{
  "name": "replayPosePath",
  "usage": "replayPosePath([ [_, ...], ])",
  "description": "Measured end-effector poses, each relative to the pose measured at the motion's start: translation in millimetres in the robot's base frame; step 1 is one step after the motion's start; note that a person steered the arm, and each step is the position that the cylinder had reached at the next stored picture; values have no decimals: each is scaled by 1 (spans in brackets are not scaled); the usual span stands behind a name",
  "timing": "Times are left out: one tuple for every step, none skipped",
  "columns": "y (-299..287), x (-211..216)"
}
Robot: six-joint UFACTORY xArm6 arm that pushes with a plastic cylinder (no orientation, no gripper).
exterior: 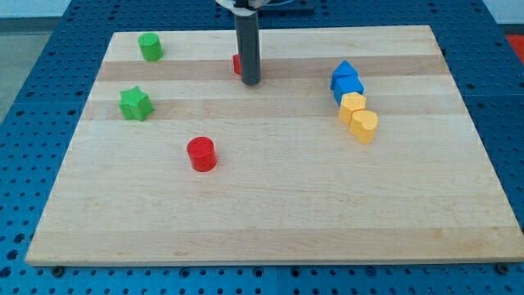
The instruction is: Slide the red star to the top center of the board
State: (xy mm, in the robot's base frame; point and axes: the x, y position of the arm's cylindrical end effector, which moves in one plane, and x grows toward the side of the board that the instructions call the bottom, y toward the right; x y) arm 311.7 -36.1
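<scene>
Red star block [236,64], seemingly a star though mostly hidden, sits near the wooden board's [270,205] top centre, touching the gripperless rod's tip [250,82] at the view's left.

The board [270,221] is left open across its lower half and along the view's bottom, where passage is blocked by nothing. The middle is interrupted only by the red cylinder [201,154], set left of centre. The view's left is occupied by the green star [135,104] and, above it, a green block [151,47], well apart. The view's right is narrowed by two blue blocks [346,80] and two yellow blocks [359,116], packed in a touching chain. At top centre, the red star [237,64] is largely hidden behind my tip [250,82].
</scene>
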Motion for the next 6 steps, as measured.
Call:
replayPosePath([
  [0, -14],
  [-14, -14],
  [-45, -8],
  [-68, -11],
  [-60, -26],
  [-37, -42],
])
